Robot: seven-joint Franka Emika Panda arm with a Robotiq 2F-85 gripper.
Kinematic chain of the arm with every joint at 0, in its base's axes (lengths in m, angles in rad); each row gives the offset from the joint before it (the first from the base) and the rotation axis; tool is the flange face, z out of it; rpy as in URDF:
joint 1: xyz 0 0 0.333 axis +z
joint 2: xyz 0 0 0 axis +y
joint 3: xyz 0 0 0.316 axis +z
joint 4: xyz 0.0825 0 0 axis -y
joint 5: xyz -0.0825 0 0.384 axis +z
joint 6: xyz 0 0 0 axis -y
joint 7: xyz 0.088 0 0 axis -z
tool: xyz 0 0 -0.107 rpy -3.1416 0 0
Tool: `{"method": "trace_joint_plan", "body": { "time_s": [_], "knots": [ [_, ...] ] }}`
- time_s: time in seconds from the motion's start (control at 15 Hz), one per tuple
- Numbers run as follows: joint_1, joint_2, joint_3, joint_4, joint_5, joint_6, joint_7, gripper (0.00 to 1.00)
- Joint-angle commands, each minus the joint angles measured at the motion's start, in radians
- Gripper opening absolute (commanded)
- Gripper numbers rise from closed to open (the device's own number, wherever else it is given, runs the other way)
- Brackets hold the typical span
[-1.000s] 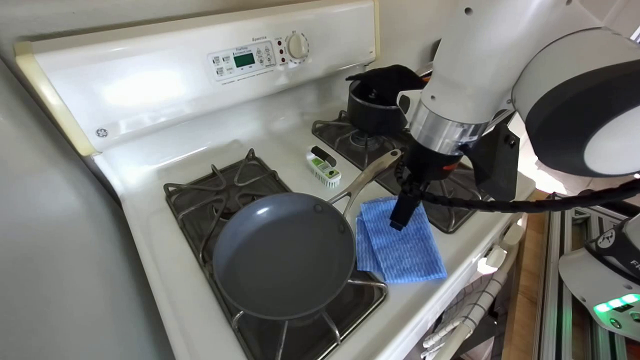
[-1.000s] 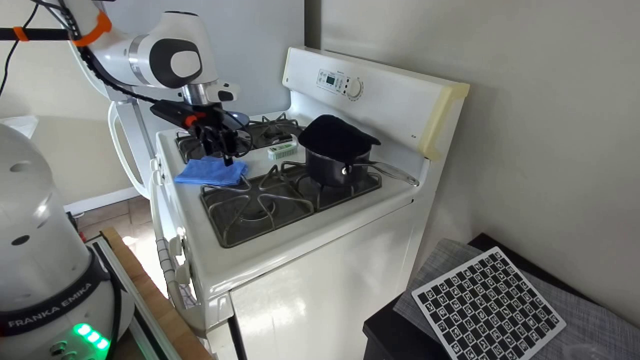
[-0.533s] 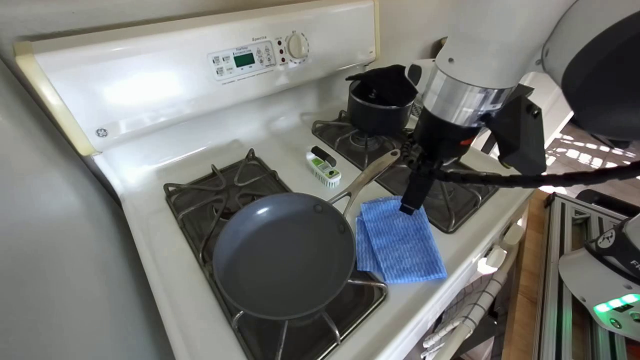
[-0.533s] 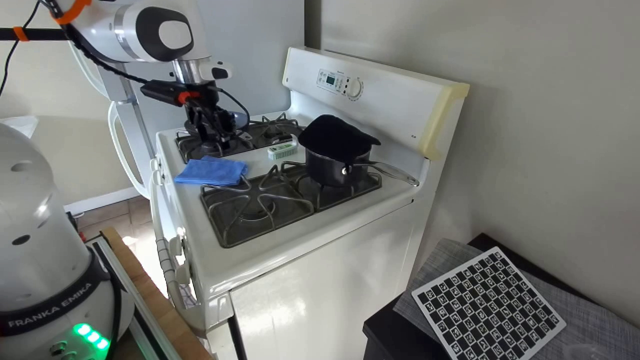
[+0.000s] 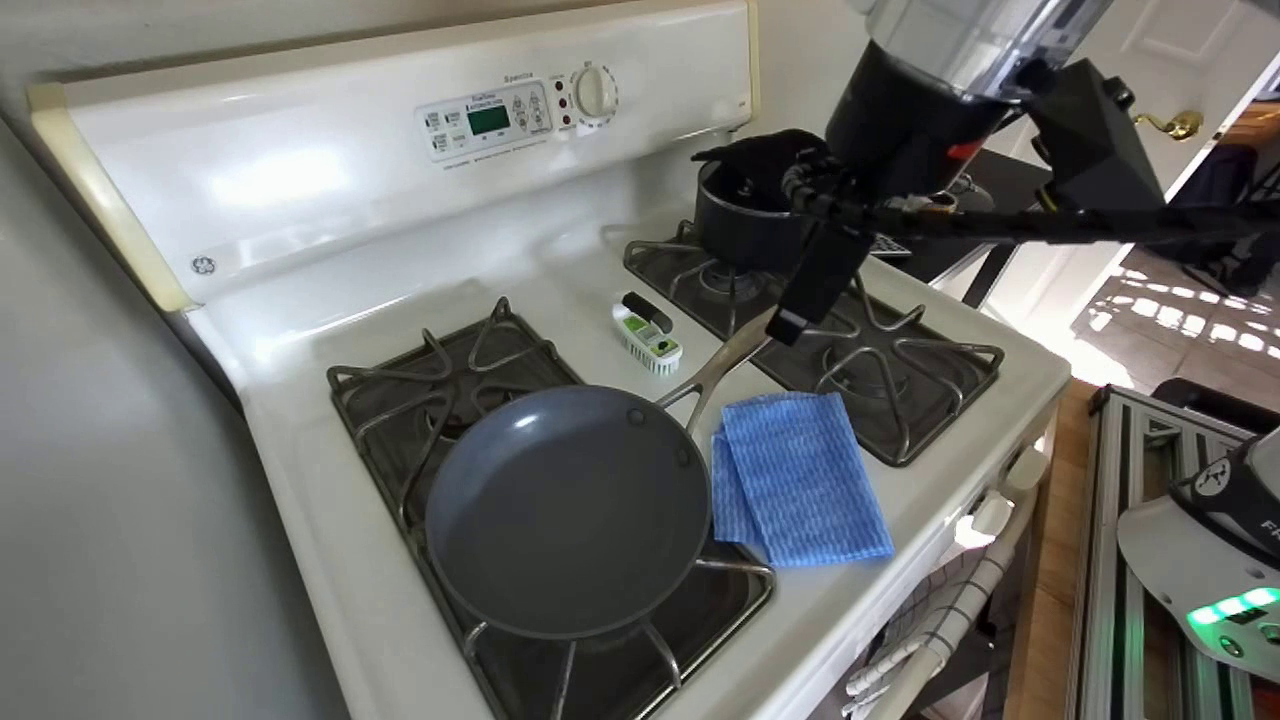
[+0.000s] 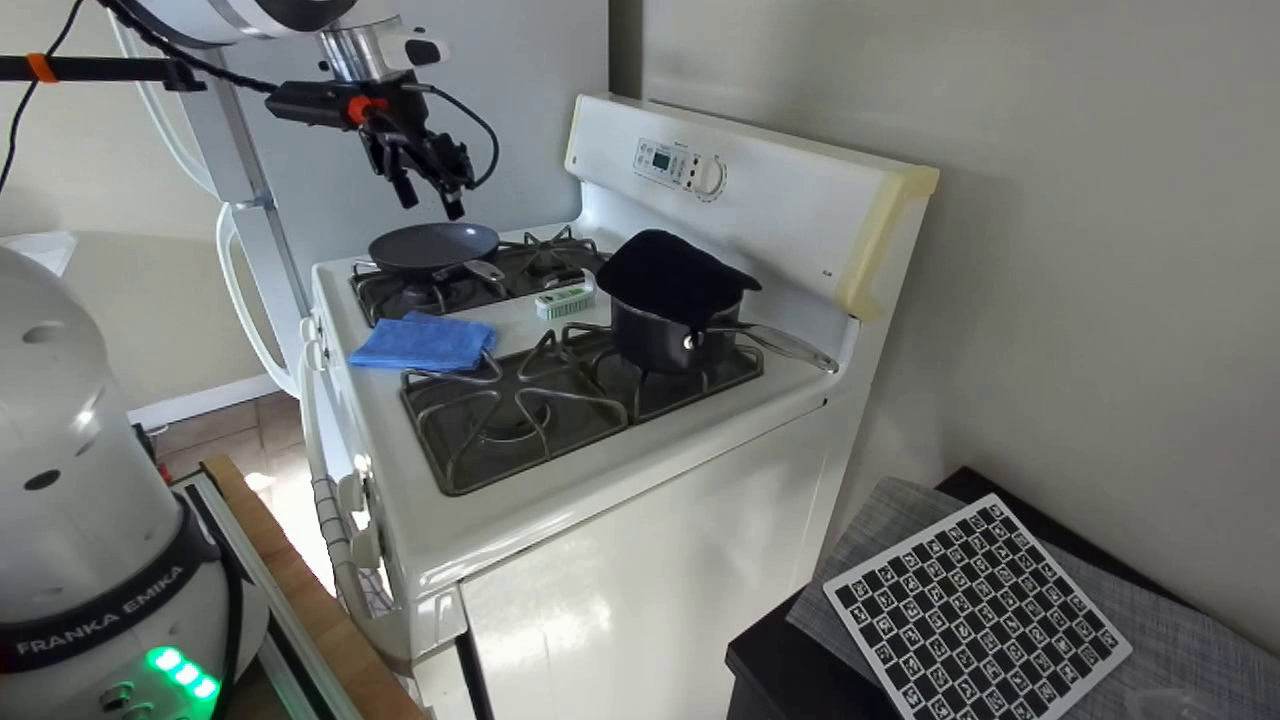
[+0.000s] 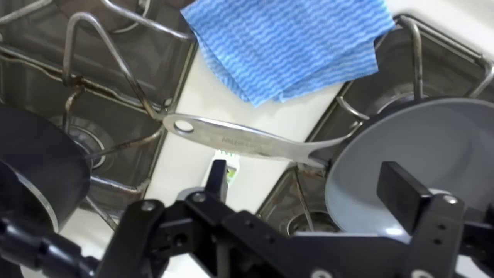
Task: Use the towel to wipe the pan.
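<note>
The blue towel (image 5: 810, 490) lies folded flat on the white stovetop between the burner grates, beside the pan. It also shows in the other views (image 6: 425, 342) (image 7: 293, 42). The dark grey pan (image 5: 570, 510) rests on a burner grate, its handle (image 7: 239, 139) reaching over the stovetop strip. The pan also shows in an exterior view (image 6: 432, 240). My gripper (image 7: 305, 170) is open and empty, its fingers wide apart in the wrist view. In an exterior view the gripper (image 6: 431, 206) hangs in the air above the stove, apart from both towel and pan.
A dark pot (image 6: 655, 335) with a black cloth (image 6: 670, 275) over it stands on a grate. A green-white brush (image 5: 648, 335) lies between the burners near the pan's handle. The stove's control panel (image 5: 350, 140) rises at the back.
My gripper has risen from near the towel to well above the stove. The towel and pan have not moved. In an exterior view the arm no longer hides the pan.
</note>
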Motion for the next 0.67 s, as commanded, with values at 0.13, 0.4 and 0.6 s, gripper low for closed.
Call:
{"method": "trace_joint_plan", "body": {
  "time_s": [0.13, 0.4, 0.6],
  "knots": [
    [-0.002, 0.004, 0.016, 0.035, 0.002, 0.047, -0.004, 1.0],
    [-0.002, 0.008, 0.021, 0.046, 0.002, 0.061, -0.004, 1.0],
    [-0.002, 0.008, 0.021, 0.046, 0.002, 0.061, -0.004, 1.0]
  ]
}}
